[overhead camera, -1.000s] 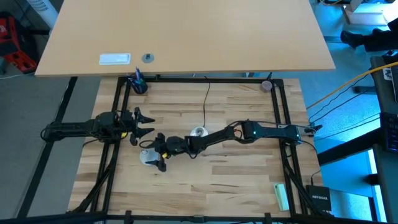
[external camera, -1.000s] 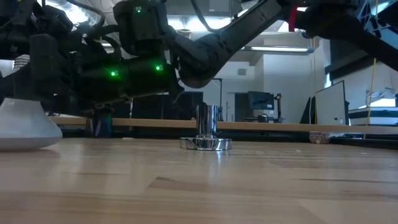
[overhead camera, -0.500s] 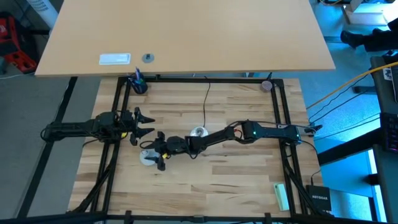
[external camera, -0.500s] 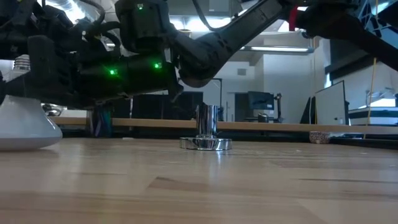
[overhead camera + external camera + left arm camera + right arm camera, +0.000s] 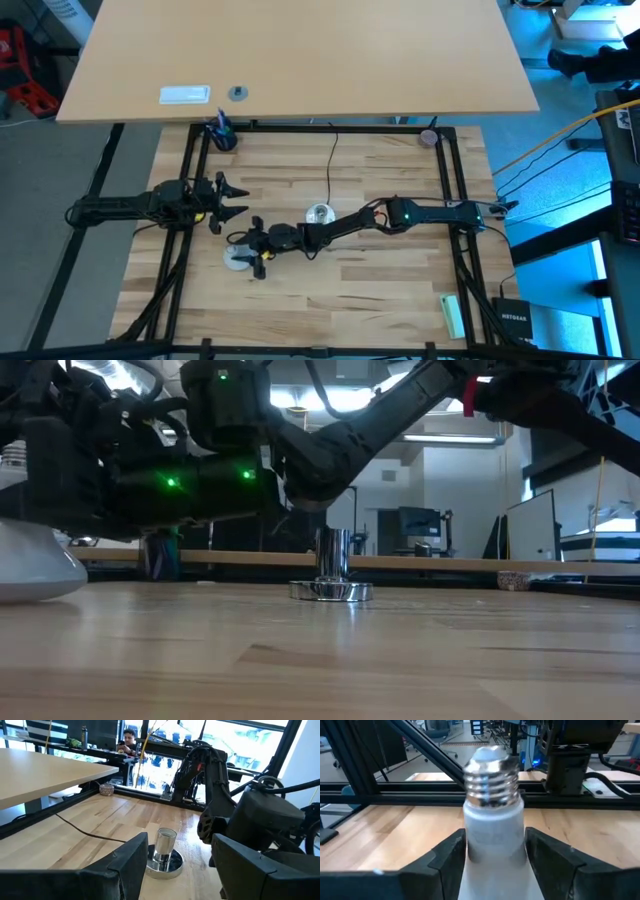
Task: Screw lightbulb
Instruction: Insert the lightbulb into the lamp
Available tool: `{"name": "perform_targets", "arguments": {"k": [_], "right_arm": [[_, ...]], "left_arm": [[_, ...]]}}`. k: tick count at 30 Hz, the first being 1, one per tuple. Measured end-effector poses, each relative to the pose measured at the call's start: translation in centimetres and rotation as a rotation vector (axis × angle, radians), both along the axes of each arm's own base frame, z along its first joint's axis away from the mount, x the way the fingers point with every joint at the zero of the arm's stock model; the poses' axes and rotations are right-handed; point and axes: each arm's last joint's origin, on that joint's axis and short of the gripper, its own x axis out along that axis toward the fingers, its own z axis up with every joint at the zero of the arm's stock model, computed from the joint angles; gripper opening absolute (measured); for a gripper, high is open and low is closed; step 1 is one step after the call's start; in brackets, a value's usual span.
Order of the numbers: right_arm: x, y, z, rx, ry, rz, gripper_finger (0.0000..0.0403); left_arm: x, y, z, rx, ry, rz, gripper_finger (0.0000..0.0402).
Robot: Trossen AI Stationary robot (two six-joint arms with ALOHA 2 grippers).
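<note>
**Gripping stage: lightbulb not yet in socket**

You have the lightbulb [image 5: 493, 815] standing globe-down on the desk [image 5: 380, 290], near-left of the silver socket [image 5: 319, 213], threads up. Lifting, carrying and screwing remain undone. Your right hand [image 5: 494, 852] has its fingers against both sides of the bulb's neck. Your left hand [image 5: 222, 201] waits at the desk's left, partly open and empty.
</note>
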Motion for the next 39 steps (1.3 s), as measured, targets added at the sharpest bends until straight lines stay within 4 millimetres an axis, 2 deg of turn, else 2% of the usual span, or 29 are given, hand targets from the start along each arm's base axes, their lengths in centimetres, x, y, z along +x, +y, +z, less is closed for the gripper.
{"name": "perform_targets", "arguments": {"k": [6, 10, 13, 16, 22, 25, 32, 35, 39], "right_arm": [[0.1, 0.2, -0.2, 0.007, 0.023, 0.002, 0.0157], [0.1, 0.3, 0.1, -0.05, 0.02, -0.022, 0.0157], [0.0, 0.2, 1.2, -0.127, 0.033, -0.059, 0.0157], [-0.2, -0.1, 3.1, -0.259, 0.063, -0.101, 0.0157], [-2.4, -0.6, 10.9, -0.601, 0.207, -0.176, 0.0157], [-4.0, -0.8, 12.9, -0.785, 0.348, -0.227, 0.0157], [-7.3, -1.6, 14.8, -1.074, 0.653, -0.235, 0.0157], [-7.8, -1.8, 14.2, -1.158, 0.739, -0.213, 0.0156], [-7.8, -1.6, 14.2, -1.235, 0.747, -0.151, 0.0156]], "left_arm": [[0.0, 0.0, 0.2, 0.001, -0.016, 0.0, 0.021], [0.0, 0.0, 0.2, -0.003, -0.019, 0.0, 0.021], [0.0, 0.0, 0.2, -0.032, -0.023, -0.001, 0.021], [0.0, 0.0, 0.2, -0.089, -0.032, -0.003, 0.021], [0.0, 0.0, 0.4, -0.221, -0.064, -0.01, 0.021], [0.0, 0.0, 0.5, -0.28, -0.076, -0.014, 0.021], [0.0, 0.0, 0.5, -0.46, -0.1, -0.021, 0.021], [0.0, 0.0, 0.4, -0.612, -0.104, -0.024, 0.021], [0.0, -0.1, 0.0, -0.792, -0.08, -0.024, 0.021]]}}
